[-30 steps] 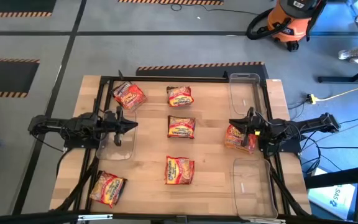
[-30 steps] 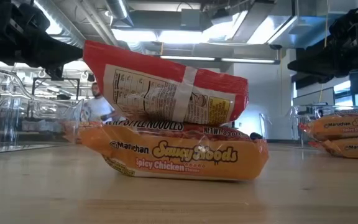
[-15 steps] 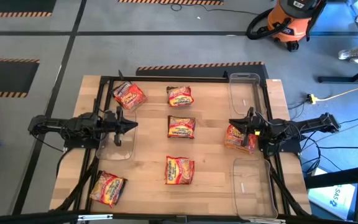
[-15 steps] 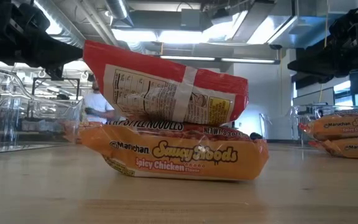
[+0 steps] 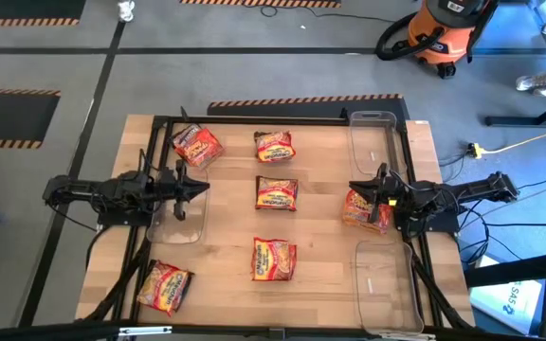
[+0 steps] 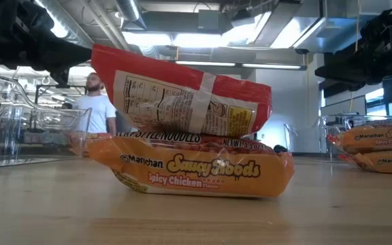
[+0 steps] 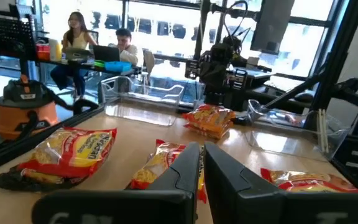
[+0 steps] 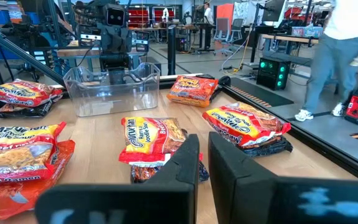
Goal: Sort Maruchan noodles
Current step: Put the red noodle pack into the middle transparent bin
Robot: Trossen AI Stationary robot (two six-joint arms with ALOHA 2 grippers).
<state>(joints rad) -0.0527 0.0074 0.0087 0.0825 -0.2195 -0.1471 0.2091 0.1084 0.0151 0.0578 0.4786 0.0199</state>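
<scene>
Only the background has changed since the earlier frames: in the low view a person (image 6: 95, 102) in a white shirt has stepped further into sight behind the table, while the arms and every packet lie as they did before.

The left gripper (image 5: 197, 188) hangs over the clear bin (image 5: 172, 225) at the left edge of the wooden table (image 5: 226, 223), its two fingers pressed together with nothing between them — the left wrist view shows them side by side with only a thin slit. The right gripper (image 5: 356, 187) sits at the right side, fingers likewise pressed together and empty, just above the pile of noodle packets (image 5: 365, 209) there.

The other noodle packets are in small piles on the table: one at the far left (image 5: 197, 146), one at the far middle (image 5: 275, 146), one in the centre (image 5: 277, 193), one at the near middle (image 5: 274, 259) and one at the near left corner (image 5: 163, 286). Two more clear bins stand on the right side — one at the far corner (image 5: 372, 137), one at the near corner (image 5: 385, 284).

In the low view an orange packet (image 6: 192, 171) lies closest to the camera, with a red packet (image 6: 182, 94) showing above it. An orange shop vacuum (image 5: 441, 33) stands on the floor beyond the table.
</scene>
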